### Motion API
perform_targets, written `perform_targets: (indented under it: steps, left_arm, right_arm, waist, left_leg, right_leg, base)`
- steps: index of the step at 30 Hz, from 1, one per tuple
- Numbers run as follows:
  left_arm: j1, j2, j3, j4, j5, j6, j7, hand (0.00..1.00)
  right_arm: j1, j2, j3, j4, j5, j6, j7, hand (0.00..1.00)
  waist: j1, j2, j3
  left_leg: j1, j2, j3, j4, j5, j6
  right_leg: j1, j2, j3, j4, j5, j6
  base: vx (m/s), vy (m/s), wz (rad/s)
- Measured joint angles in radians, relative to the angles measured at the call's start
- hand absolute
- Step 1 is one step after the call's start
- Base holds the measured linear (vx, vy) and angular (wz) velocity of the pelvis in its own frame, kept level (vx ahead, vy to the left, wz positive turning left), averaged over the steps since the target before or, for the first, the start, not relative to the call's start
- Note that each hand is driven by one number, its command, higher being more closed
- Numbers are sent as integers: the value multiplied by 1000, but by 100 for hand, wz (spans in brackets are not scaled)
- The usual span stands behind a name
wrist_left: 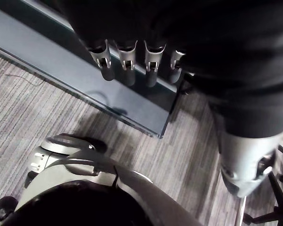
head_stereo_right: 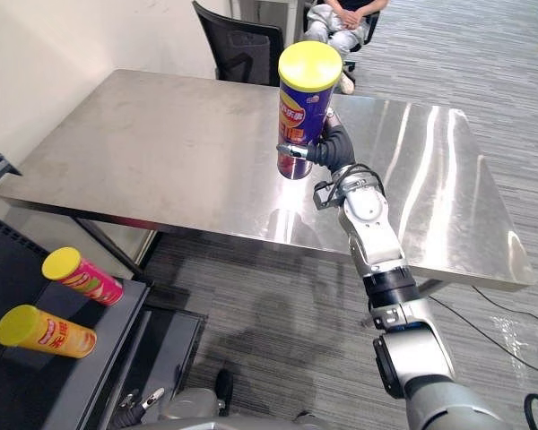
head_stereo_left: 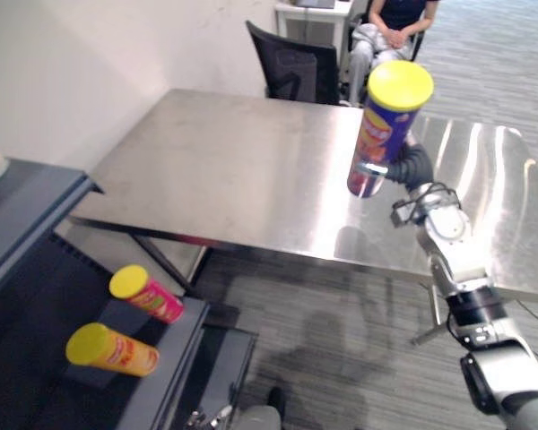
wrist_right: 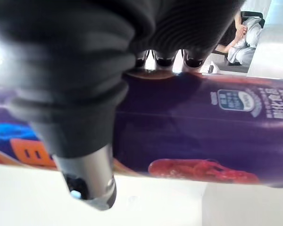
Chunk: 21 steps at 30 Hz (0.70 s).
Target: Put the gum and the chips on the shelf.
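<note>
Your right hand point(head_stereo_right: 327, 150) is curling its fingers round one purple chips can point(head_stereo_right: 303, 112) and holding it slightly tilted above the steel table point(head_stereo_right: 161, 143). Two more cans, a pink can point(head_stereo_left: 148, 294) and an orange can point(head_stereo_left: 112, 349), are standing on the dark shelf point(head_stereo_left: 36, 376) at the near left. One black chair point(head_stereo_left: 291, 67) is standing at the table's far edge, and one person point(head_stereo_left: 390, 31) is sitting beyond it. Your left hand point(wrist_left: 126, 59) is hanging with its fingers straight.
</note>
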Motion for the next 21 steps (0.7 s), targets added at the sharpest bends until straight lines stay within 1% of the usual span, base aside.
perform_targets:
  steps: [3,4,8,10,14,17,19,21]
  left_arm:
    - [2,3,1,6,0,0,3,0]
    - [5,4,4,9,0,0,3,0]
    - [6,4,20,17,-1,-2,8,0]
    - [15,4,29,18,-1,-5,9,0]
    - [15,4,30,34,-1,-11,12,0]
    - [16,2,30,51,-1,-21,19,0]
    - [19,2,31,54,-1,-24,20,0]
    - [22,2,30,54,-1,-29,20,0]
  right_arm:
    - [82,0,-40,-70,24,1,28,100]
    - [110,0,-50,-99,40,4,34,100]
    - [226,0,-91,-208,84,9,59,100]
    - [285,0,-101,-248,109,8,77,100]
    - [406,0,-161,-292,138,6,87,100]
    - [471,1,-194,-314,146,5,101,100]
    - [490,1,-197,-328,146,-7,101,100]
    - [523,1,-209,-340,147,-22,98,100]
  waist:
    - [-16,-15,-18]
    - [-27,-21,-22]
    - [-35,-32,-37]
    - [-54,-40,-42]
    - [-62,-40,-54]
    - [-78,-36,-63]
    - [-85,-36,-63]
    - [-98,-37,-64]
  left_leg:
    - [5,1,8,-10,0,-1]
    - [9,1,15,-14,0,-1]
    - [20,2,37,-24,-2,-2]
    - [23,5,53,-27,-2,-2]
    - [32,4,58,-37,-2,-2]
    - [33,4,62,-39,-2,-2]
    - [33,8,78,-40,-2,-3]
    - [35,9,80,-39,-3,-4]
  right_leg:
    - [-2,2,10,-1,0,0]
    - [-3,3,14,-1,0,0]
    - [-15,5,41,1,0,0]
    - [-18,5,54,3,0,0]
    - [-20,5,63,7,0,-1]
    - [-29,5,69,14,-3,-4]
    - [-34,5,83,17,-3,-5]
    - [-35,5,88,19,-3,-5]
  base:
    - [27,-9,-12]
    - [7,-3,-11]
    - [9,6,-19]
    - [12,8,-15]
    - [-3,5,-8]
    - [-4,4,-5]
    - [1,11,-17]
    - [2,7,-9]
